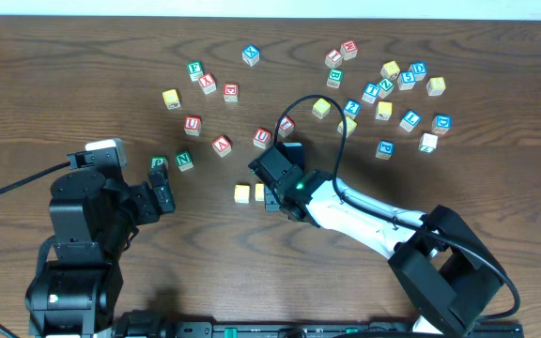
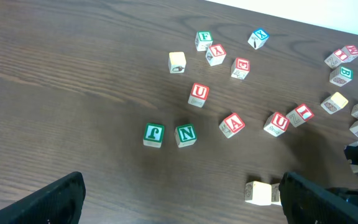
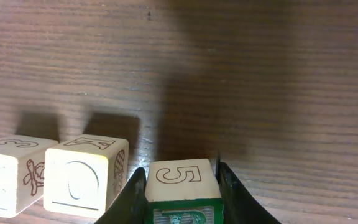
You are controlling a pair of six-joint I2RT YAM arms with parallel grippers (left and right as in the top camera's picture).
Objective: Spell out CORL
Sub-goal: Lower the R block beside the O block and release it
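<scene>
Two pale yellow blocks lie side by side mid-table: a C block point(image 1: 241, 193) point(image 3: 8, 174) and an O block point(image 1: 260, 192) point(image 3: 82, 177). My right gripper point(image 1: 278, 197) point(image 3: 182, 193) is shut on a green-faced block point(image 3: 182, 190) with a "5" on its side, held just right of the O block, close to the table. My left gripper point(image 1: 162, 192) point(image 2: 179, 199) is open and empty, over bare wood left of the pair. The yellow pair also shows in the left wrist view point(image 2: 260, 193).
Loose letter blocks scatter across the far table: green blocks point(image 1: 184, 161), red blocks point(image 1: 222, 145) point(image 1: 262, 138), yellow block point(image 1: 170, 98), and a blue and yellow cluster point(image 1: 407, 80) at far right. A black cable point(image 1: 317, 103) loops above my right arm.
</scene>
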